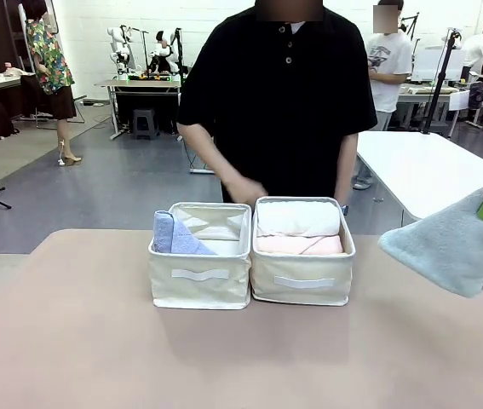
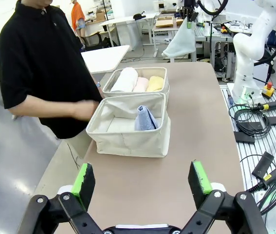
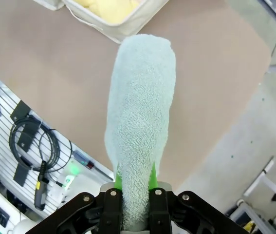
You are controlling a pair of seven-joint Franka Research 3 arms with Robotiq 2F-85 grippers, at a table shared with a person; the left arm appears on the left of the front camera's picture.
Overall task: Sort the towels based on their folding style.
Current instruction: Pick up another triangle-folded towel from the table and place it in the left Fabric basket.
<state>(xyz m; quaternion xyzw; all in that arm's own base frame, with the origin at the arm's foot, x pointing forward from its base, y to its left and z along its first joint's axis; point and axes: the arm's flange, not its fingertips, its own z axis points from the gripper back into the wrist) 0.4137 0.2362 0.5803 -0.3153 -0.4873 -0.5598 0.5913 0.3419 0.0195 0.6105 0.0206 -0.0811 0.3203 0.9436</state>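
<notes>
My right claw [image 3: 135, 184] is clamped tight on the narrow end of the pale grey-green towel [image 3: 140, 112], the green pads pinching its looped terry from both sides. The towel runs away from my fingers as a long, soft cone, thick and fuzzy, with a rounded far end. Seen from the front, it hangs in the air at my right, over the right edge of the counter [image 1: 96, 341] and well apart from the baskets.

My left claw [image 2: 141, 178] is spread wide and holds nothing. Its two green-padded fingers hover above the smooth tan counter, on my side of the baskets.

Two cream fabric baskets stand touching side by side at the middle of the counter. They are boxy and soft-walled, each with a flat strap handle on its front. The left basket [image 1: 198, 294] holds the lavender-blue towel [image 1: 173, 234], a cone standing upright against the left wall. The right basket [image 1: 302, 290] holds plump rolled cylinders laid side by side: the white towel [image 1: 299, 219] at the far side, the pink towel [image 1: 296, 245] touching it, and the yellow towel [image 2: 155, 84] next to the pink one. A person's hand [image 1: 245, 192], blurred, is just behind the left basket's far rim.
</notes>
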